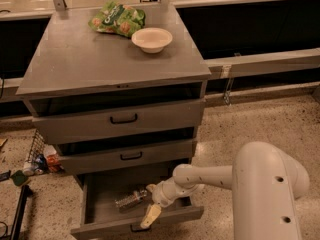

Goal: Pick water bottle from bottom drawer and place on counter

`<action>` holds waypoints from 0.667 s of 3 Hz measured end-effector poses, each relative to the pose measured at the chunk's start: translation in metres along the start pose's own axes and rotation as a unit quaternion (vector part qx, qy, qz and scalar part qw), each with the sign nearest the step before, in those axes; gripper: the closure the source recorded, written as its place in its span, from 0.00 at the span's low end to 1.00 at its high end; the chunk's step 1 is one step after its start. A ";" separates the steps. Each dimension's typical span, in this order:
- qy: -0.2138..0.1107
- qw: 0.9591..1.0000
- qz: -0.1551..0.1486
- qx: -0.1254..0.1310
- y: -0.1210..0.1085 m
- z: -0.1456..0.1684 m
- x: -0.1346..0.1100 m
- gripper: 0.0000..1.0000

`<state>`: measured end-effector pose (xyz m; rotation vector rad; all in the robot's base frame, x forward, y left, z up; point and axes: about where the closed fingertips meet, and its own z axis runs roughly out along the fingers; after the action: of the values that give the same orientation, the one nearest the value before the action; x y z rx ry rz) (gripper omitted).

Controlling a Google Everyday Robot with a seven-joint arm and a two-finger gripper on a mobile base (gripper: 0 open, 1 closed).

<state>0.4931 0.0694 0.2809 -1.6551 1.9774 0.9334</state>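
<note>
The water bottle [131, 199] lies on its side inside the bottom drawer [170, 218], which is pulled out. My gripper [150, 202] is low in the drawer, just right of the bottle, with its jaws open. One cream finger [151, 215] hangs over the drawer's front panel, and the other sits near the bottle's right end. The bottle rests on the drawer floor and is not held. The grey counter [90, 59] tops the cabinet above.
A white bowl [152, 39] and a green snack bag [116, 19] sit at the back of the counter. The two upper drawers [122, 119] stand slightly ajar. A wire basket with clutter [37, 156] stands on the floor at the left. My white arm [270, 184] fills the lower right.
</note>
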 end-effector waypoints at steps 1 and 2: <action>-0.021 0.999 -0.020 0.012 -0.012 0.006 -0.007 0.00; -0.035 0.998 -0.047 0.026 -0.029 0.019 -0.010 0.00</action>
<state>0.5217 0.0877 0.2673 -1.6485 1.8449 0.8863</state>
